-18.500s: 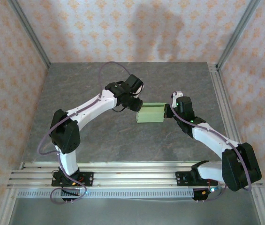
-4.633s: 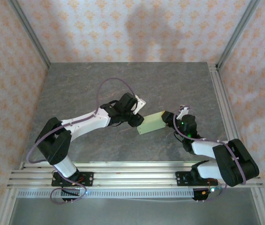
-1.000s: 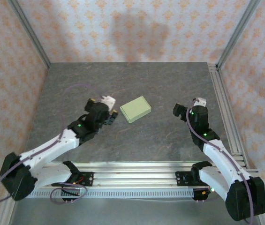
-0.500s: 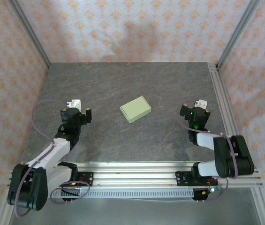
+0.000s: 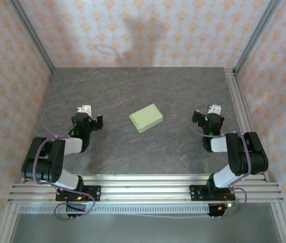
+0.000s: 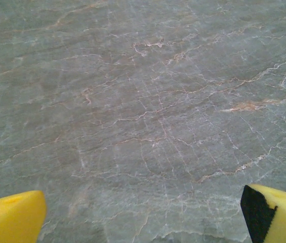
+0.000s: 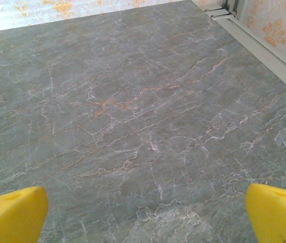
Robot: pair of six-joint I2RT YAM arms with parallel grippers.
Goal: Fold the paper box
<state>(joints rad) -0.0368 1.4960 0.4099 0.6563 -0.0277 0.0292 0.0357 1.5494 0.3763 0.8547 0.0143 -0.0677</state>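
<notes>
Holds nothing in left claw (image 5: pixel 87 121) or right claw (image 5: pixel 208 119), both spread wide halfway back over the tabletop (image 5: pixel 132 86), at opposite sides. Leaves open grey stone all round the paper box (image 5: pixel 146 118), lying flat mid-tabletop between them, clear of the right-edge rail (image 5: pixel 236 109). Shows yellow fingertips (image 6: pixel 11 217) over bare stone from the wrists.

Yellow fingertips (image 6: pixel 11 218) partly off-frame.
</notes>
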